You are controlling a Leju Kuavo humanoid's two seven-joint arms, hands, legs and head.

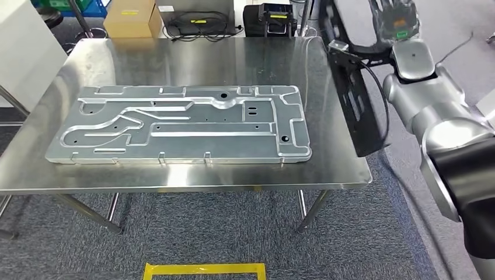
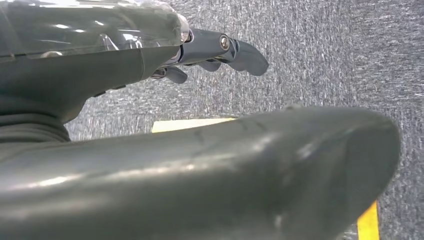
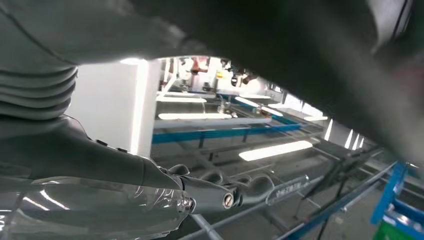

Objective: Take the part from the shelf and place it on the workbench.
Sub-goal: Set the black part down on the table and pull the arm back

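Note:
The part, a large machined aluminium plate point(image 1: 181, 123) with grooves and holes, lies flat across the middle of the steel workbench point(image 1: 175, 55). My right arm is raised at the right of the bench, and my right hand point(image 1: 396, 16) is up past the bench's far right corner, well clear of the plate. In the right wrist view that hand point(image 3: 210, 192) has its fingers stretched out, against ceiling lights. My left hand point(image 2: 215, 50) hangs over grey carpet, its fingers loosely extended and holding nothing.
A black flat panel point(image 1: 356, 99) with a cable hangs from my right hand over the bench's right edge. A cardboard box point(image 1: 131, 17), cables point(image 1: 201, 26) and a black device point(image 1: 274, 17) lie behind the bench. Yellow tape point(image 1: 204, 269) marks the carpet in front.

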